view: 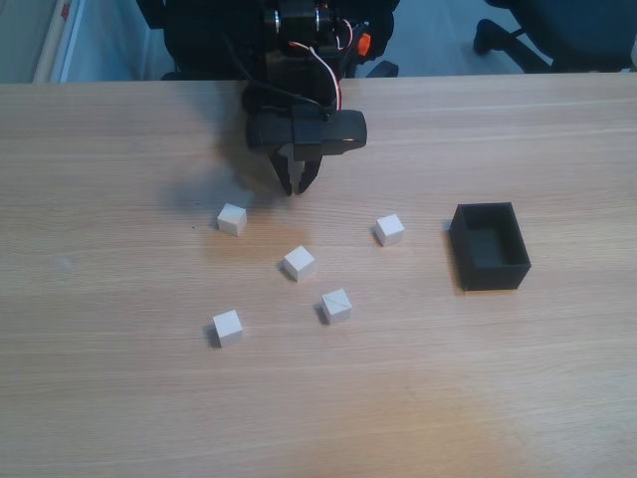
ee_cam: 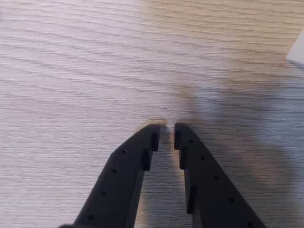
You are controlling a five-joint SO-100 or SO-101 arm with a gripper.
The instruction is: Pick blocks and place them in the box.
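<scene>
Black arm reaching from the far edge in the fixed view, wrist bent downward, gripper (view: pixel 298 186) pointing at the tabletop. Wrist view: the two black fingers (ee_cam: pixel 124 173) nearly meet (a narrow slit remains between tips), gripping nothing.

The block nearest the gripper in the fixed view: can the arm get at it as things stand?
Probably yes. That block lies alone on bare table, nothing between it and the gripper; the nearly closed jaws would have to open first.
</scene>
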